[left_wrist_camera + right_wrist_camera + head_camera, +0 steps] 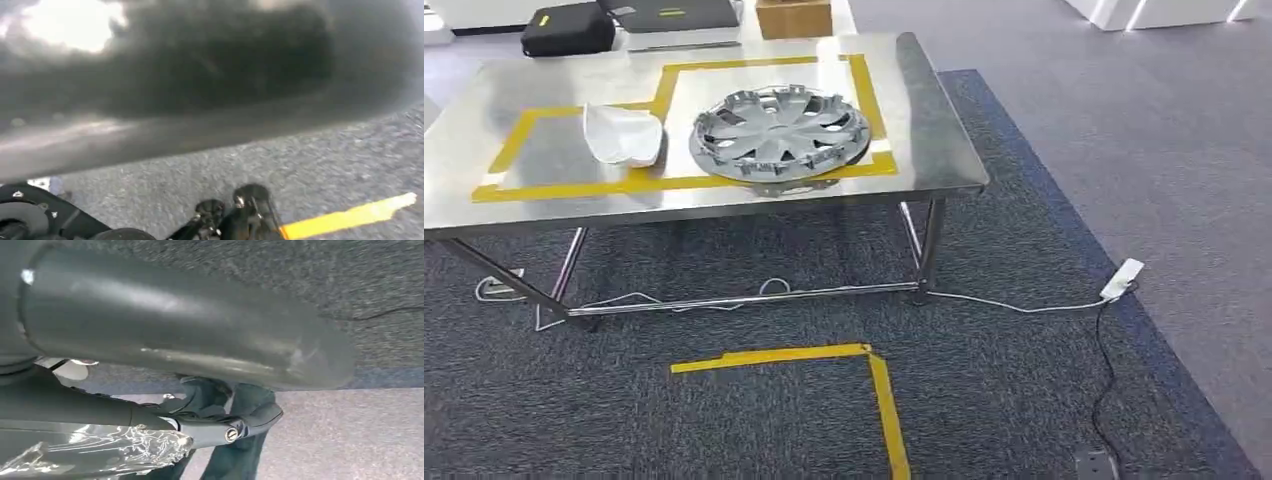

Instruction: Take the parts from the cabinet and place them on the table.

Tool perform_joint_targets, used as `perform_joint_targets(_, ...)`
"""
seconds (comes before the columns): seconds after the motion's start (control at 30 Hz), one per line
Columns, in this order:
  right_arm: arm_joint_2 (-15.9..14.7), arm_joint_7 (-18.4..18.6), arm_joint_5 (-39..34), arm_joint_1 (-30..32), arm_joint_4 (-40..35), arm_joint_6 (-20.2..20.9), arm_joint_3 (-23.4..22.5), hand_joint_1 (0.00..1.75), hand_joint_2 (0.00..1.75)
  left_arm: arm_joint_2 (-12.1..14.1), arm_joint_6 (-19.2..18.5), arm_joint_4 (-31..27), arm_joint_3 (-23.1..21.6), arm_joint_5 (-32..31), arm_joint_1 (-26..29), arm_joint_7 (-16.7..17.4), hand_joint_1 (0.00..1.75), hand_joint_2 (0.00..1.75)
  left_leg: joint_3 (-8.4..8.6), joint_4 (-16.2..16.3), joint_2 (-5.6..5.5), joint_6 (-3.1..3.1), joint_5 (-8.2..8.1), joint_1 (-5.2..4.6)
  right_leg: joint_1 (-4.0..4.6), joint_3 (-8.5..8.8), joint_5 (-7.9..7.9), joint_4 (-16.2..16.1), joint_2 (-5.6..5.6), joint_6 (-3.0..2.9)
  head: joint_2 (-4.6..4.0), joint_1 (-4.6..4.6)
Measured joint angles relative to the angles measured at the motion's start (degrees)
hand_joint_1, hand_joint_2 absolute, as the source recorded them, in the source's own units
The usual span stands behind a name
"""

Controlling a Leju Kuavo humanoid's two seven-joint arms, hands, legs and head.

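Of the left hand, dark fingers are seen above grey carpet in the left wrist view, behind a large blurred dark shape. Nothing can be made out between them, yet how far they are spread cannot be told. Of the right hand, a thick grey thumb and darker fingers are seen in the right wrist view. A crinkled clear film lies just beside them, and whether it is gripped cannot be told. Past the fingers, trouser legs of a person are seen standing on the carpet. Further out, in the head view, two parts are found already set down on the steel table, inside its yellow-taped outline: a silver wheel cover lying flat, and a white moulded part just beside it, the two apart. A yellow floor marker is seen on the carpet in front of the table, and a white cable is trailed past the table leg. The step in hand is judged to fall between deliveries. If the film belongs to a held part, an approach to the table and a release on a bare taped area are called for. If not, a turn toward the cabinet and a fresh grasp are required.
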Motion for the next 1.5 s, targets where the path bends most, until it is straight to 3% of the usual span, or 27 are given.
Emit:
perform_joint_targets(0.07,0.02,0.0,0.02,0.01,-0.02,0.02,-0.13,0.0,0.0,0.0,0.0,0.0,0.04,-0.02,0.0,-0.04,0.0,0.0,5.16,-5.5,-0.03,0.57,1.95,-0.23,0.15,-1.77,1.27,0.13,0.04,0.09,0.0,0.02)
perform_joint_targets(0.13,0.13,0.0,0.02,-0.01,-0.02,0.04,-0.24,0.0,0.0,0.0,0.0,0.0,0.0,-0.02,-0.1,-0.07,0.0,0.0,14.02,-17.72,-0.21,1.22,5.27,-0.51,0.13,-2.89,2.49,0.14,0.22,0.44,0.0,-0.04)
perform_joint_targets(0.17,0.28,-0.04,0.02,-0.01,-0.04,0.11,-0.3,0.0,0.0,0.02,0.0,0.0,0.0,-0.02,-0.36,-0.11,0.0,0.0,15.9,-21.41,-0.48,1.19,4.78,-0.75,0.26,-3.25,2.96,0.26,0.24,0.83,0.0,-0.09)
perform_joint_targets(0.23,0.31,-0.37,0.0,-0.17,-0.11,0.33,-0.72,0.0,0.0,0.0,-0.02,0.0,0.0,-0.02,-0.33,-0.17,0.0,0.0,15.12,-20.48,-0.46,1.25,5.87,-1.21,0.0,-3.39,4.03,0.16,0.1,1.48,0.0,0.04)
perform_joint_targets(0.3,0.44,-0.55,-0.07,-0.27,-0.15,0.46,-1.16,0.0,0.0,-0.02,0.02,0.0,0.11,-0.02,-0.22,-0.24,0.0,0.0,14.75,-20.39,-0.41,2.04,6.82,-1.52,-0.24,-3.29,5.08,-0.25,0.11,2.3,0.0,0.09)
perform_joint_targets(0.33,0.46,-0.68,-0.17,-0.28,-0.15,0.46,-1.53,0.0,0.0,-0.07,0.0,0.0,0.09,-0.02,-0.33,-0.28,0.0,0.0,13.9,-20.81,0.02,2.54,7.89,-1.12,-0.51,-3.67,4.21,0.35,0.22,2.43,0.0,0.16)
perform_joint_targets(0.4,0.46,-0.7,-0.22,-0.28,-0.15,0.48,-1.86,0.0,0.0,-0.07,0.02,0.0,0.07,0.0,-0.45,-0.35,0.0,0.0,12.21,-20.8,0.12,3.25,9.19,-1.3,-0.38,-5.67,-3.2,5.32,0.18,2.58,0.0,0.5)
perform_joint_targets(0.47,0.46,-0.7,-0.31,-0.33,-0.15,0.52,-2.03,0.0,0.0,-0.07,0.0,0.0,0.07,0.04,-0.35,-0.42,0.0,0.0,10.18,-20.71,0.38,3.41,10.78,-1.52,-0.33,-7.02,-9.4,14.41,0.16,2.9,0.0,0.66)
perform_joint_targets(0.5,0.48,-0.72,-0.31,-0.36,-0.15,0.54,-2.03,0.0,0.0,-0.07,0.0,0.0,0.07,0.04,-0.36,-0.42,0.0,0.0,8.97,-20.65,0.51,3.43,11.61,-1.62,-0.33,-7.04,-9.72,17.55,0.16,2.96,0.0,0.72)
perform_joint_targets(0.53,0.48,-0.74,-0.31,-0.39,-0.15,0.55,-2.1,0.0,0.0,-0.07,0.02,0.0,0.07,0.04,-0.36,-0.42,0.0,0.0,7.8,-20.58,0.64,3.41,12.41,-1.73,-0.32,-6.21,-8.21,18.43,0.15,2.94,0.0,0.66)
perform_joint_targets(0.6,0.48,-0.74,-0.33,-0.41,-0.15,0.55,-2.23,0.0,0.0,-0.07,0.0,0.0,0.04,0.07,-0.38,-0.42,0.0,0.0,5.32,-20.32,0.68,3.2,14.1,-1.89,-0.14,-1.17,-3.18,13.88,0.13,2.57,0.0,0.68)
perform_joint_targets(0.63,0.48,-0.74,-0.33,-0.46,-0.15,0.55,-2.29,0.0,0.0,-0.07,0.0,0.0,0.04,0.07,-0.37,-0.42,0.0,0.0,4.24,-20.06,0.64,3.05,14.87,-1.9,0.05,3.23,-2.74,8.46,0.05,2.15,0.0,0.7)
perform_joint_targets(0.7,0.48,-0.87,-0.35,-0.77,-0.64,0.55,-2.36,0.0,0.0,-0.07,0.0,0.02,0.0,0.09,-0.26,-0.42,0.0,0.0,3.58,-19.07,0.68,2.62,15.6,-2.21,0.52,12.37,-6.45,-4.32,-0.35,1.46,0.0,0.85)
perform_joint_targets(0.73,0.48,-0.9,-0.39,-0.99,-0.63,0.7,-2.38,0.0,0.0,-0.07,0.0,0.02,0.04,0.09,-0.23,-0.44,0.0,0.0,3.55,-19.01,0.85,2.36,16.28,-2.19,0.63,12.22,-7.07,-4.87,-0.24,1.14,0.0,0.61)
perform_joint_targets(0.83,0.81,-1.16,-0.96,-0.86,-0.63,1.03,-2.91,0.0,0.0,-0.02,0.02,0.02,0.02,0.15,-0.27,-0.57,0.0,0.0,2.92,-18.94,0.68,1.45,17.34,-1.82,0.3,10.62,-5.4,-4.54,-0.48,-0.03,-0.04,0.81)
perform_joint_targets(0.9,0.81,-1.31,-1.57,-1.18,-0.63,1.24,-3.43,0.0,0.0,-0.02,0.02,0.02,0.04,0.15,-0.06,-0.76,0.0,0.0,1.52,-14.42,0.07,0.54,10.05,-1.36,0.43,8.89,-3.92,-4.46,-0.62,-0.93,-0.02,0.11)
perform_joint_targets(0.97,0.81,-1.49,-2.05,-1.21,-0.63,1.68,-3.67,0.0,0.0,-0.02,0.04,0.02,0.13,0.18,0.04,-0.79,0.0,0.0,0.06,-5.92,0.05,-0.07,3.81,-0.96,0.48,7.06,-2.5,-4.32,-0.62,-0.88,-0.02,0.05)
perform_joint_targets(1.0,0.81,-1.57,-2.49,-1.3,-0.63,1.88,-4.0,0.0,0.0,-0.02,0.02,0.02,0.02,0.24,-0.05,-0.79,0.0,0.0,-0.24,-2.06,0.04,-0.29,2.9,-0.78,0.47,5.87,-1.74,-4.06,-0.66,-0.8,-0.02,0.06)
perform_joint_targets(1.03,0.81,-1.66,-2.69,-1.41,-0.63,2.06,-4.22,0.0,0.0,-0.02,0.02,0.04,0.0,0.33,-0.08,-0.79,0.0,0.0,0.34,-0.63,0.03,-0.43,4.08,-0.58,0.47,4.65,-1.09,-3.75,-0.68,-0.69,-0.02,0.02)
perform_joint_targets(1.1,0.81,-1.84,-3.21,-1.67,-0.63,2.45,-4.81,0.0,0.0,0.0,0.02,0.04,0.07,0.33,-0.04,-0.94,0.0,0.0,4.11,-3.92,0.01,-0.52,8.49,-0.23,0.41,2.21,-0.07,-2.88,-0.69,-0.37,-0.02,0.0)
perform_joint_targets(1.13,0.83,-1.92,-3.48,-1.74,-0.63,2.54,-5.03,0.0,0.0,0.0,0.02,0.04,0.07,0.35,-0.06,-0.96,0.0,0.0,7.55,-8.46,0.01,-0.46,9.75,-0.1,0.33,1.59,0.44,-2.35,-0.59,-0.1,-0.02,0.07)
perform_joint_targets(1.2,0.83,-2.12,-3.65,-1.74,-0.63,2.62,-5.29,0.0,0.0,0.0,0.0,0.02,0.0,0.5,-0.3,-1.09,0.0,0.0,15.74,-19.49,-0.31,-0.07,6.99,-0.12,0.57,0.25,1.04,-1.29,-0.4,0.57,-0.02,-0.02)
perform_joint_targets(1.23,0.83,-2.25,-3.8,-1.8,-0.63,2.62,-5.48,0.0,0.0,-0.02,0.0,0.04,0.0,0.52,-0.37,-1.2,0.0,0.0,16.31,-21.26,-0.31,0.52,5.79,-0.26,0.58,-0.05,1.51,-1.05,-0.48,0.94,-0.02,0.11)
perform_joint_targets(1.33,0.83,-2.43,-3.96,-2.05,-0.61,2.64,-5.94,0.0,0.0,-0.04,0.02,0.04,0.02,0.66,-0.22,-1.29,0.0,0.0,15.38,-21.24,-0.21,1.87,6.47,-0.58,0.26,-0.52,2.6,-0.97,-0.43,2.14,-0.02,0.0)
perform_joint_targets(1.37,0.81,-2.43,-3.98,-2.05,-0.61,2.67,-6.1,0.0,0.0,-0.07,0.02,0.04,0.02,0.66,-0.31,-1.29,0.0,0.0,15.06,-21.3,0.08,2.41,6.92,-0.47,0.05,-1.49,1.54,-0.03,-0.27,2.22,-0.02,0.11)
perform_joint_targets(1.4,0.81,-2.45,-4.0,-2.07,-0.61,2.67,-6.29,0.0,0.0,-0.07,0.02,0.04,0.04,0.66,-0.27,-1.29,0.0,0.0,14.59,-21.29,0.16,2.95,7.33,-0.58,0.03,-2.68,-1.25,3.08,-0.23,2.32,-0.02,0.35)
perform_joint_targets(1.5,0.83,-2.45,-4.09,-2.0,-0.5,2.71,-6.43,0.0,0.0,-0.07,0.02,0.09,0.04,0.68,-0.23,-1.29,0.0,0.0,12.9,-21.18,0.32,3.45,8.65,-1.26,0.04,-7.67,-8.31,16.94,-0.14,2.58,-0.02,0.44)
